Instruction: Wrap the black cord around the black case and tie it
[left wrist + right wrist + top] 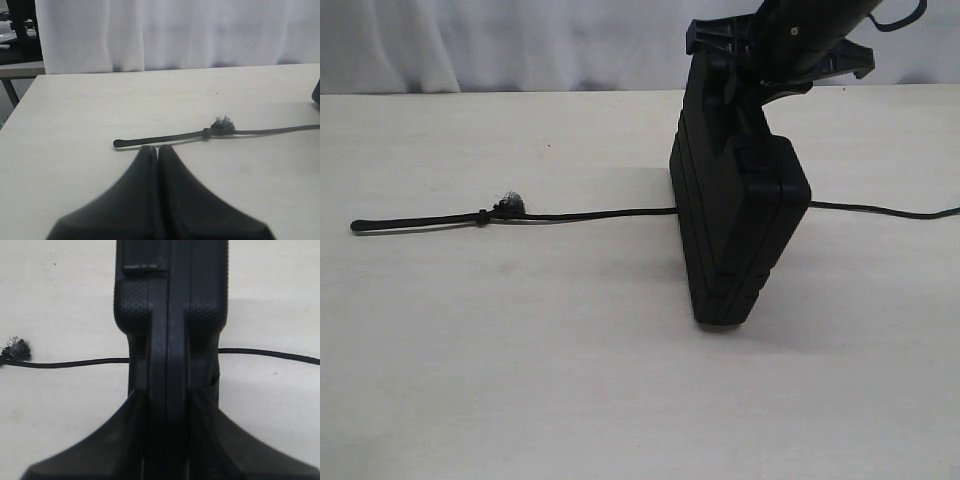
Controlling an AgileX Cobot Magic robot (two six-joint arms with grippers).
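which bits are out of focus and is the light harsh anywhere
Left wrist view: the shut left hand is a soft-edged blur, the black cord sharp. Right wrist view: the right hand blurs, the black case texture is crisp. Exterior view: even light, faint shadow beside the case on the table.

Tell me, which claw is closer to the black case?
Right. The right claw is clamped on the black case, which stands on edge. The left claw is shut and empty, away from the case, near the looped end of the black cord.
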